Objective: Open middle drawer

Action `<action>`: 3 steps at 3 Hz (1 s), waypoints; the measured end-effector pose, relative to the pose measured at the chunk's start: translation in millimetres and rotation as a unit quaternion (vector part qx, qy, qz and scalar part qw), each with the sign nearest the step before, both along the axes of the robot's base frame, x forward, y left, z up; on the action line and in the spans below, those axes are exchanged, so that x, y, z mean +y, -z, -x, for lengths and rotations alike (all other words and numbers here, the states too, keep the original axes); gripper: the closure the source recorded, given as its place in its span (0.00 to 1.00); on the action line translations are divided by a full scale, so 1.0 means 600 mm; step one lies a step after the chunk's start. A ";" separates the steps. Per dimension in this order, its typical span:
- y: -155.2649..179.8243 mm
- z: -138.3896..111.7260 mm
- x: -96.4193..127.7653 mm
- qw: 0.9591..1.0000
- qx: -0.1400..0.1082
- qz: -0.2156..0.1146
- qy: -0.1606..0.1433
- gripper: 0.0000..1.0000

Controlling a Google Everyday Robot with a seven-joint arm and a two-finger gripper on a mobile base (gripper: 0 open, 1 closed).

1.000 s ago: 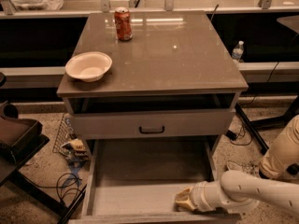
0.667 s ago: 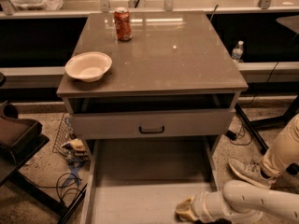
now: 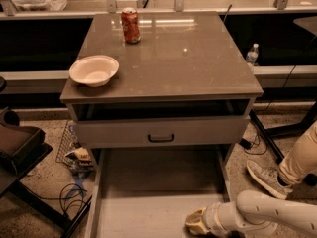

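Since a second ago the claw point(image 3: 196, 222) has drawn farther from the counter point(image 3: 198, 58). The middle drawer point(image 3: 148, 212) lies pulled out below the counter, claw at its front right; its grip I cannot tell.

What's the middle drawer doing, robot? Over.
Gripper low at the near end of middle drawer. Drawer pulled far out. Shoe off to its side, not touching.

One bowl point(image 3: 94, 70), one can point(image 3: 131, 26), one bottle point(image 3: 252, 54), one gripper point(image 3: 196, 224) (bottom right).
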State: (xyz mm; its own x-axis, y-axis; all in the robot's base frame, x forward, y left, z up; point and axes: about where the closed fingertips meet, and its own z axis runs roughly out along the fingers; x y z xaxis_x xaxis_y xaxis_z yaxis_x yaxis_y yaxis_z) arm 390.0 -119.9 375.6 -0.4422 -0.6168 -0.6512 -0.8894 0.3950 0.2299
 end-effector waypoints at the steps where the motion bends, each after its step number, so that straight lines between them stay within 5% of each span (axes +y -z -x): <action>1: 0.001 0.001 0.002 1.000 0.001 -0.001 -0.001 0.63; 3: 0.002 0.003 0.006 1.000 0.002 -0.002 -0.003 0.17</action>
State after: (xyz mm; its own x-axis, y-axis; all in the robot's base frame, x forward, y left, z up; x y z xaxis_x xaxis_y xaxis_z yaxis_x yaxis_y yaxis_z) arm 388.1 -116.0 374.1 -0.4414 -0.6166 -0.6519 -0.8908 0.3884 0.2359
